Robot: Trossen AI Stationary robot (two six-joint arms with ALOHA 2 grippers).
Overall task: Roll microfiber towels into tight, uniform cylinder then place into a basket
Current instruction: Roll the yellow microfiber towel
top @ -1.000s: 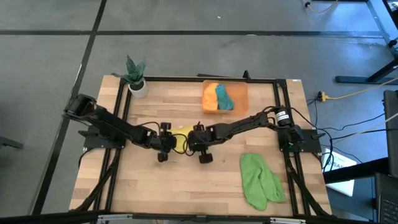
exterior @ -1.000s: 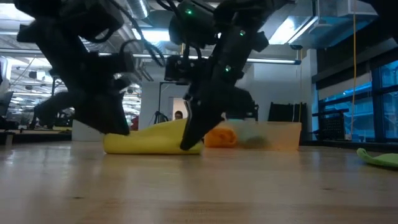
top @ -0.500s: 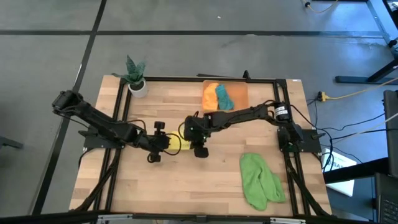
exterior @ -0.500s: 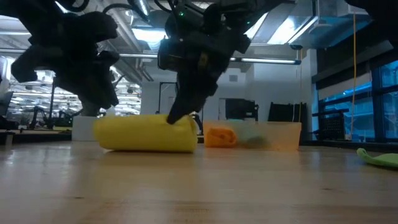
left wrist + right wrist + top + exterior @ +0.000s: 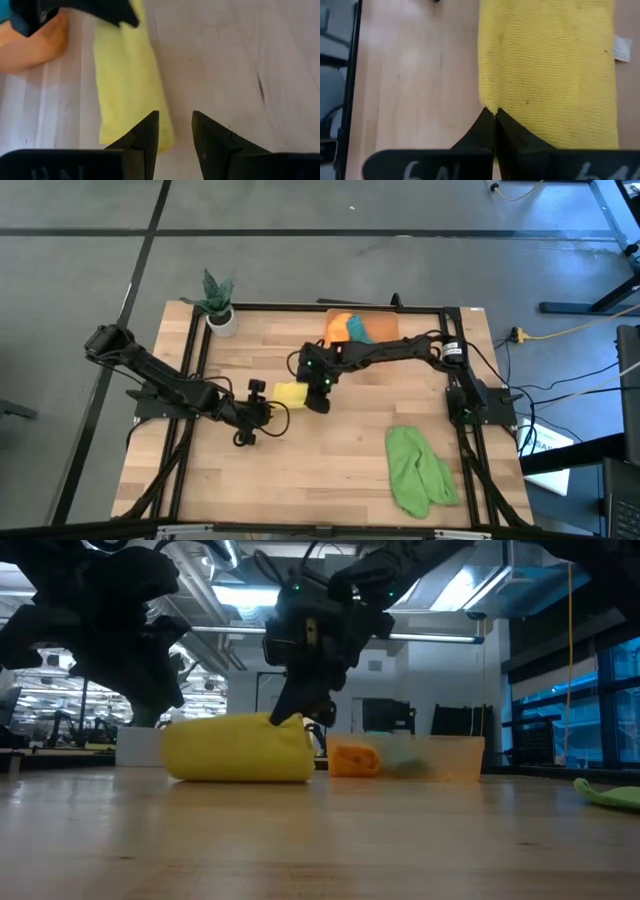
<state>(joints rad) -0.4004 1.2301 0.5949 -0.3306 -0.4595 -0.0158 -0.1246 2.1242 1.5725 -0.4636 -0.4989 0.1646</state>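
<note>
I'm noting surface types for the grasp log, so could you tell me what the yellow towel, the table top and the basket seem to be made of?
Yellow towel: soft, matte knit cloth, likely microfiber; a fine looped weave shows.
Table top: pale wood planks with visible grain and seams, light sheen.
Basket: looks like translucent orange plastic; the towels inside show through its wall.

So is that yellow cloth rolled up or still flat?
Rolled: the yellow towel lies on the table as a thick cylinder.
</note>
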